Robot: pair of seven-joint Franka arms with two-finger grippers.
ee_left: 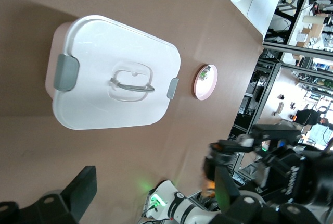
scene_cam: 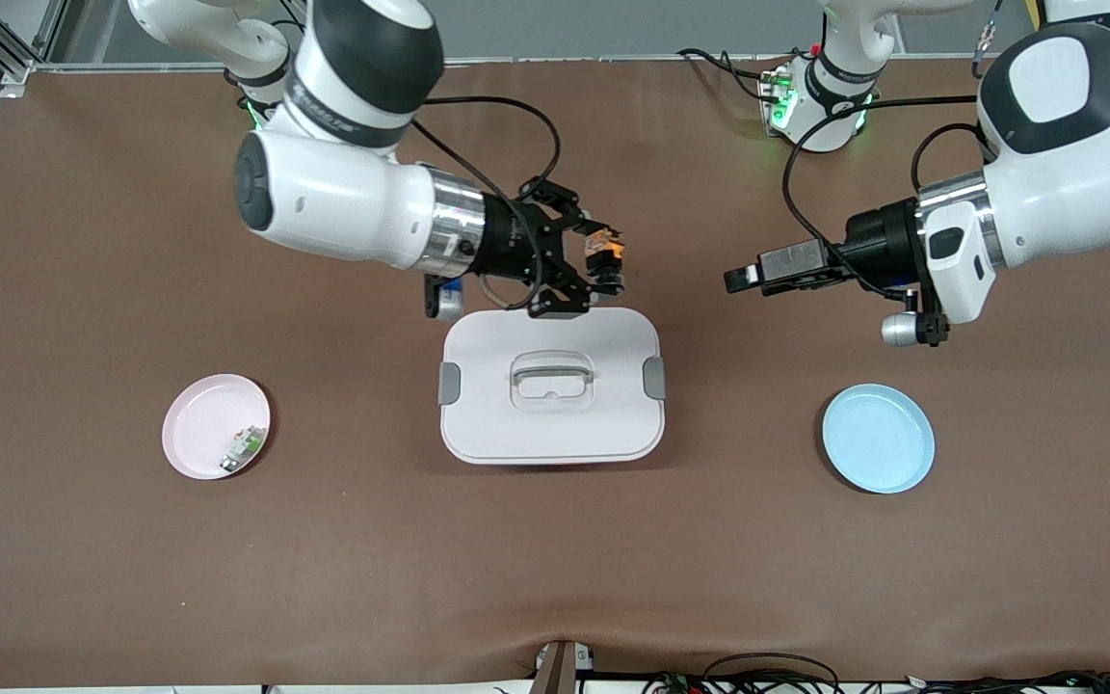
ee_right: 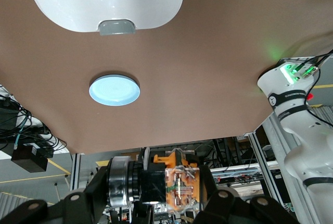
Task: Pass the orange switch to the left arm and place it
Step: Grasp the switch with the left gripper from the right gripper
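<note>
My two arms are glossy white rounded shells with black joint bands, the right arm (scene_cam: 333, 198) ending in a polished silver wrist ring ahead of a black linkage-style right gripper (scene_cam: 603, 260), with a black cable looping over the wrist. My left arm (scene_cam: 1061, 159) has a black rounded-square patch on its shell, a silver ring, a small silver knob under the wrist, looping black cables and a blocky black left gripper (scene_cam: 743, 278). Both bases (scene_cam: 820, 101) glow green at small indicator lights.

box (scene_cam: 551, 386) mid-tabletop (scene_cam: 555, 578) | plates (scene_cam: 216, 426) (scene_cam: 878, 438) toward either arm's end | small component (scene_cam: 244, 446) on right-arm-end plate
</note>
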